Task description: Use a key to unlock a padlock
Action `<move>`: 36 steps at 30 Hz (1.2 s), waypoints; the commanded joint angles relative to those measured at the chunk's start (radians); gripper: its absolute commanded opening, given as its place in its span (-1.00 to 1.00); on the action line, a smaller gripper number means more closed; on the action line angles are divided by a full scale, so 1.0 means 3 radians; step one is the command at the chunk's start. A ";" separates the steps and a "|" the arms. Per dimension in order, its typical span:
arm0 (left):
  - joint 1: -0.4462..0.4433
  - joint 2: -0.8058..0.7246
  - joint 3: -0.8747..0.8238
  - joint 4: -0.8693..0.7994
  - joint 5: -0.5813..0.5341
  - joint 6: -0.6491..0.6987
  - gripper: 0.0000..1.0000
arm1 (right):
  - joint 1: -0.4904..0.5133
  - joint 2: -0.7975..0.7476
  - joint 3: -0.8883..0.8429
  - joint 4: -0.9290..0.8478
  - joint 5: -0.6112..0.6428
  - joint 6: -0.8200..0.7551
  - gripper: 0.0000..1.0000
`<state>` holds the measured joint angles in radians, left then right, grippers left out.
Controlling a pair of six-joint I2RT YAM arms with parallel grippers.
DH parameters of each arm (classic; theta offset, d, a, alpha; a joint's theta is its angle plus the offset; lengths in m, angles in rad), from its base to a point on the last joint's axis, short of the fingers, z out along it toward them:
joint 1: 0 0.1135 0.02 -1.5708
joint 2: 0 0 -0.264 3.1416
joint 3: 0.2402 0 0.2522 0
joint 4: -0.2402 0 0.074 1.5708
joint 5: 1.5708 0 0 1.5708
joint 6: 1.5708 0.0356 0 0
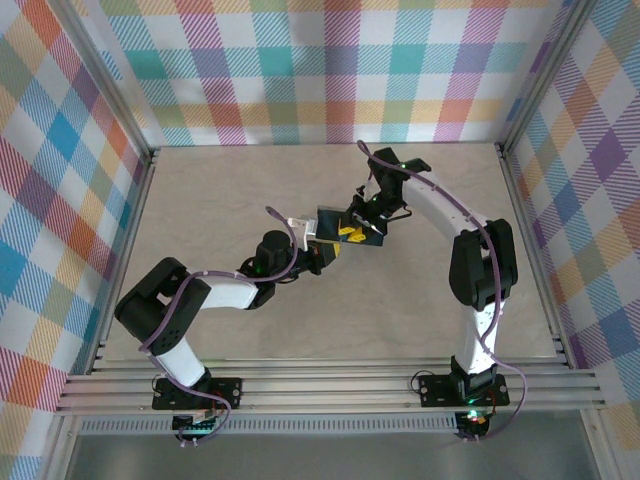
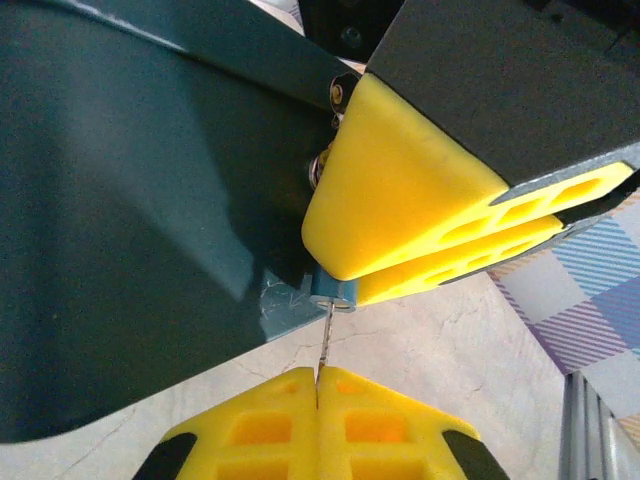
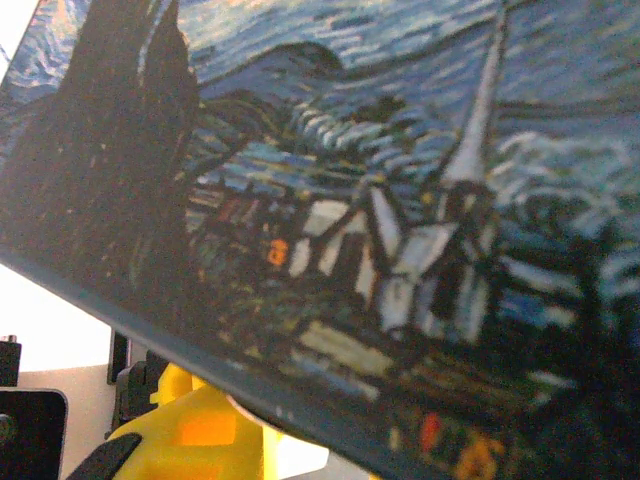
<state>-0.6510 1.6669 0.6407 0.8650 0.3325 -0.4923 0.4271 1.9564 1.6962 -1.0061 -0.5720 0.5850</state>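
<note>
In the left wrist view a small blue padlock (image 2: 333,290) sits pinched at the tips of my right gripper's yellow fingers (image 2: 400,190). It lies against the edge of a dark teal case (image 2: 130,220). A thin metal key (image 2: 326,340) runs from the padlock's underside down into my left gripper (image 2: 318,385), which is shut on it. The key's tip meets the padlock's keyhole. From above, the left gripper (image 1: 322,252) and right gripper (image 1: 352,232) meet at mid-table beside the case (image 1: 330,222). The padlock's shackle is hidden.
The case's painted night-sky cover (image 3: 380,200) looms close in the right wrist view, with a yellow finger (image 3: 195,430) below its edge. The beige tabletop (image 1: 200,190) is ringed by plaid walls (image 1: 60,180) and an aluminium frame (image 1: 330,385).
</note>
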 commanded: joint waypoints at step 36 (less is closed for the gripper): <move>0.0397 -0.0150 0.0136 -0.0194 0.0545 -0.0280 -1.00 | 0.0012 0.0163 0.0298 -0.0446 -0.0199 -0.0101 -1.00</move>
<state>-0.5663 1.6295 0.6998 0.6956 0.4908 -0.5632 0.4316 2.0041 1.7580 -1.0710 -0.5705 0.5606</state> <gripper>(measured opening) 0.045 0.240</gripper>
